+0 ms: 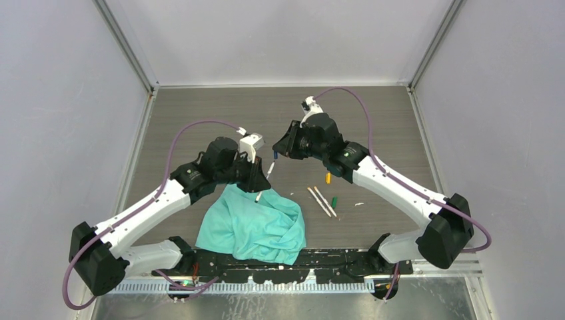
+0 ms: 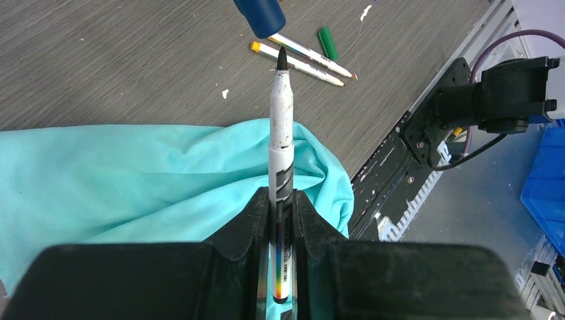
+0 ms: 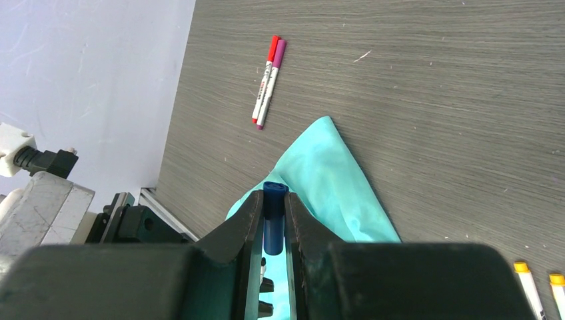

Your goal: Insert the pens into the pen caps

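Teal cloth (image 2: 133, 173) is lying beneath the left gripper (image 2: 280, 203), which is clamping a white pen (image 2: 280, 127) by its barrel, the dark tip pointing toward the blue cap (image 3: 274, 223). The right gripper (image 3: 275, 203) is pinching that cap (open end facing outward), holding it close to the tip. Beyond, 2 loose pens (image 2: 298, 64) and a green cap (image 2: 327, 43) are resting on the table (image 2: 100, 60).

Far side, 12 o'clock: bare table (image 1: 266, 110) — open passage.
Centre: left gripper (image 2: 280, 200) gripping pen (image 2: 280, 113) and right gripper (image 3: 274, 197) gripping blue cap (image 3: 274, 227) meet tip to tip; little gap.
6 o'clock: bunched teal cloth (image 1: 256, 227) blocks low approach.
4 o'clock: two loose pens (image 1: 320, 202), yellow cap (image 1: 328, 177), green cap (image 1: 334, 200) — clutter lying close together.
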